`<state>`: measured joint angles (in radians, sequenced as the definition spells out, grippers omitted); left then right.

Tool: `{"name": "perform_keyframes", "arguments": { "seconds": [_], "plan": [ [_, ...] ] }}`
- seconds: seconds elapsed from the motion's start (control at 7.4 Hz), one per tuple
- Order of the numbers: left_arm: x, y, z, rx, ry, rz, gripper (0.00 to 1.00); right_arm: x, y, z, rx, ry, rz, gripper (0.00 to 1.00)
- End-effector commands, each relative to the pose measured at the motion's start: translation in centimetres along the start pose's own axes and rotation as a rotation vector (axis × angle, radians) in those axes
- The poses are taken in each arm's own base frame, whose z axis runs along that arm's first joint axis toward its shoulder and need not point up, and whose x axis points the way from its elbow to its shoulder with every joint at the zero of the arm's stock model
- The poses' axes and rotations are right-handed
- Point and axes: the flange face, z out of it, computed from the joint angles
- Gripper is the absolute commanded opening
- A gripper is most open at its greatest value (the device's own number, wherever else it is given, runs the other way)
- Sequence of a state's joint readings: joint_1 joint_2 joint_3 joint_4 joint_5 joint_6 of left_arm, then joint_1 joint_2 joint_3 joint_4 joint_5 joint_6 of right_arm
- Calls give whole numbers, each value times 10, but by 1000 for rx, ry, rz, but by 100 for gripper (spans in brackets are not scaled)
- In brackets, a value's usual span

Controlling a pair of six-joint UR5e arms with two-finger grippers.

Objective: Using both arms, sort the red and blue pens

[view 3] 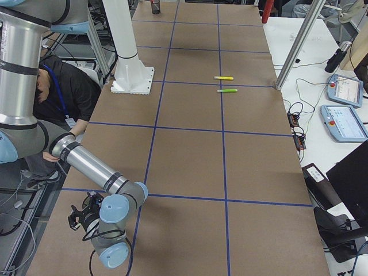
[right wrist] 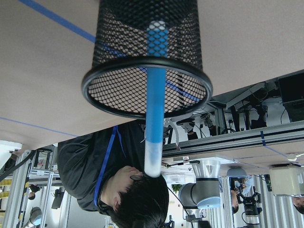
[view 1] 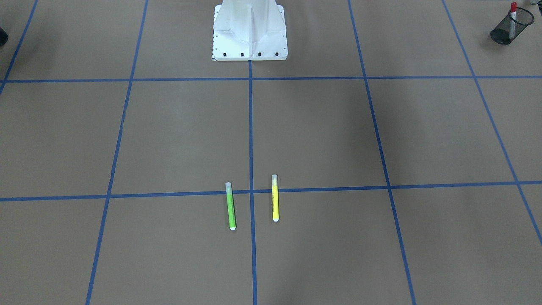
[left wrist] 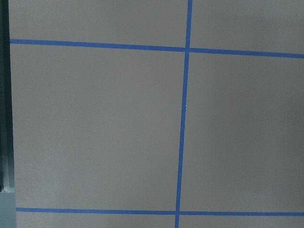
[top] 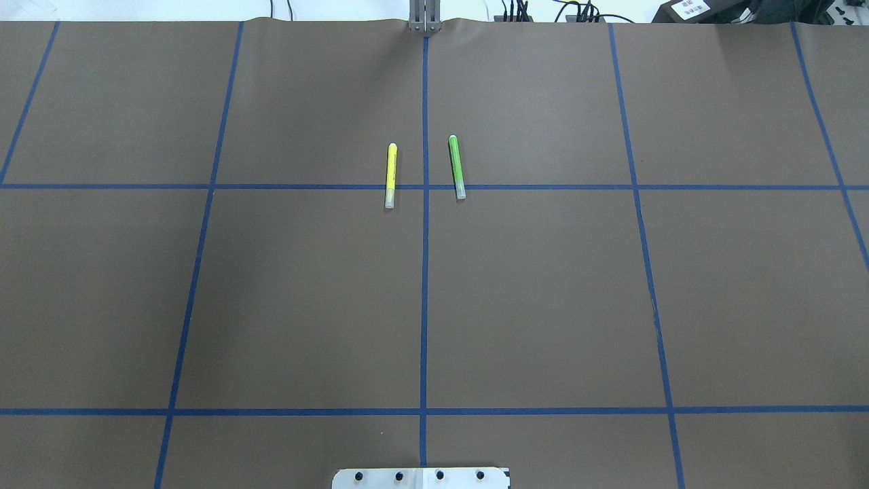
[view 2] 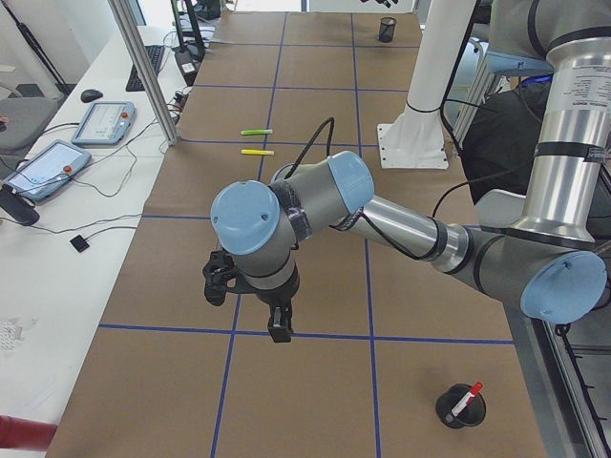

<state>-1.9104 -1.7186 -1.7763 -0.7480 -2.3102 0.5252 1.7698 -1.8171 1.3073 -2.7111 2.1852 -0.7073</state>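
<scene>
Blue pen (right wrist: 154,109) stands in a mesh cup (right wrist: 114,28), upper centre; the left jaws are open and the right jaws are opening.

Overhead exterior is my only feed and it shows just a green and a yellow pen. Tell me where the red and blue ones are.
Observer: The red marker stands in a black mesh cup near the table end on the robot's left.
Operator: Now the blue one.
Observer: The blue pen stands in a second mesh cup, seen close in the right wrist view.
</scene>
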Motion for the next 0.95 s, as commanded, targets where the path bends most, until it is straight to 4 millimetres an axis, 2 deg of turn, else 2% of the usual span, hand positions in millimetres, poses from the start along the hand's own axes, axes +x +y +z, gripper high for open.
{"name": "perform_keyframes", "arguments": {
  "seconds": [0.0,0.14,0.27,0.41,0.54,0.68,0.81],
  "plan": [
    [1,-1,0,-1,-1,2,100,-47,-23,-74,176,168,-164,100],
    [2,-3,0,1,-5,9,100,-95,-23,-126,260,234,-152,100],
    [7,-7,1,4,-10,28,100,-153,-16,-183,358,297,-162,100],
    [14,-13,-5,33,-29,67,100,-193,-11,-221,444,354,-221,100],
    [20,-20,-4,47,-43,99,100,-218,-11,-249,555,417,-281,100],
    [33,-33,5,49,-69,156,100,-238,-13,-271,715,438,-225,100],
    [34,-38,7,62,-77,145,100,-260,-6,-285,846,436,-200,100]
  ]
}}
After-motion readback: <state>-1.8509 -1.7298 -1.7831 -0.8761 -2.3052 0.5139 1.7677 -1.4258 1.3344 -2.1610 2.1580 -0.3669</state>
